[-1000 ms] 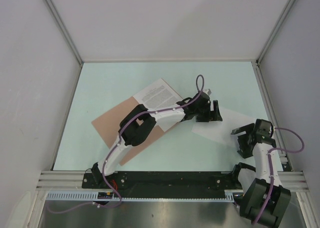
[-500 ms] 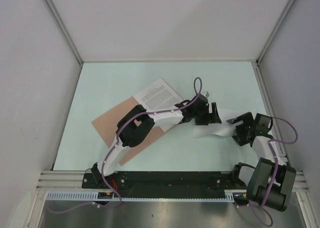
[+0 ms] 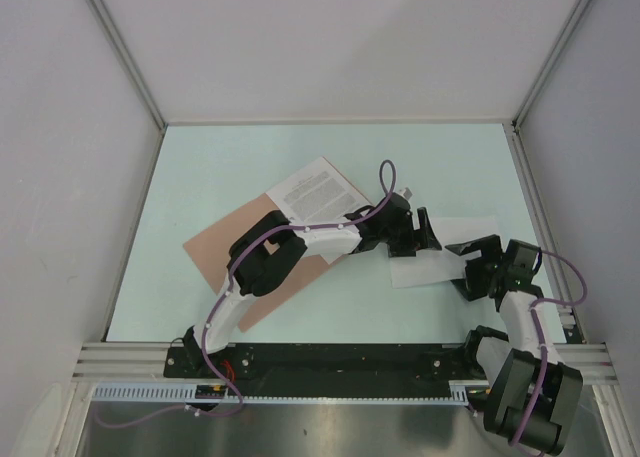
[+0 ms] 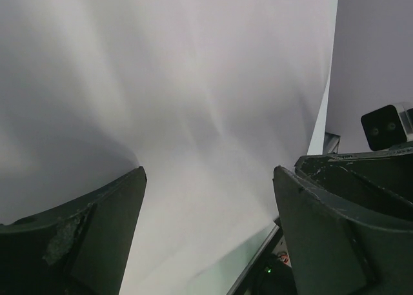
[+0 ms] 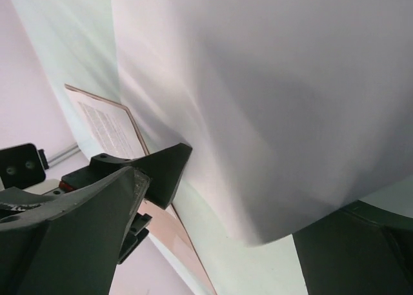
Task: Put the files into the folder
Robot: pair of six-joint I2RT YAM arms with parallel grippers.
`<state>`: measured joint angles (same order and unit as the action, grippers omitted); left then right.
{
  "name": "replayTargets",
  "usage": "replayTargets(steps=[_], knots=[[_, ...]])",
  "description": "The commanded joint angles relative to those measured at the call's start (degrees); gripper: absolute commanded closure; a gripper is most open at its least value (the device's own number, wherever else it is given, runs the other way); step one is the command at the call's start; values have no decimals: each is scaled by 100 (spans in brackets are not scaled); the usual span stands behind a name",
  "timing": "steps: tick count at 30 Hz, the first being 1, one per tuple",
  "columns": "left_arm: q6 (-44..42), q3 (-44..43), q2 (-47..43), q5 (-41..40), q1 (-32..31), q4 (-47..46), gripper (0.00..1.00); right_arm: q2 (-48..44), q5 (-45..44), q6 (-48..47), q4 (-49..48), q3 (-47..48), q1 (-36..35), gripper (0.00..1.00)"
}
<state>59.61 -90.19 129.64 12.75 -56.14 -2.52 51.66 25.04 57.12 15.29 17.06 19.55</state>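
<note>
The plain white paper sheet (image 3: 465, 227) is lying on the pale surface (image 3: 250, 157) right of the salmon card folder (image 3: 215, 247), left fingers (image 4: 77, 243) and right fingers (image 5: 71, 224) hovering over it wide open and empty, so pinching an edge and dragging it to the folder is looking like the next job

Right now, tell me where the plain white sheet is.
Top view: the plain sheet is right of centre, between the left gripper and right gripper, right of the folder.
</note>
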Motion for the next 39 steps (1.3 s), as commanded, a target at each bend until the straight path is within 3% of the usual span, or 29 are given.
replayTargets(steps=[1, 9, 10, 14, 17, 22, 25, 30, 35, 39], knots=[[68, 301, 8, 96, -108, 674, 12, -51, -262, 247, 35, 166, 5, 0], [-143, 458, -150, 87, -116, 499, 12, -286, -1043, -297, 624, 157, -22, 21], [-221, 467, -176, 78, -117, 499, 12, -349, -1114, -350, 581, 157, -22, 32], [-450, 468, -264, 34, -143, 446, 11, -508, -1211, -614, 89, 131, 14, 45], [-678, 468, -361, 17, -178, 437, 11, -385, -1150, -729, -298, 131, 31, 62], [-1756, 468, -773, -421, -371, 472, 6, -34, -957, -843, -789, 140, 49, 99], [-2792, 196, -870, -826, -599, 900, 3, -7, -965, -922, -608, 341, 49, 100], [-4639, -560, -730, -2362, -1197, 1640, 2, -24, -1036, -984, 105, 860, -21, 100], [-5170, -1061, -424, -3812, -1663, 2027, 3, 160, -694, -747, 676, 1264, -109, 100], [-5284, -1299, -431, -4166, -1847, 2142, 6, -49, -921, -606, 1063, 1397, -145, 100]])
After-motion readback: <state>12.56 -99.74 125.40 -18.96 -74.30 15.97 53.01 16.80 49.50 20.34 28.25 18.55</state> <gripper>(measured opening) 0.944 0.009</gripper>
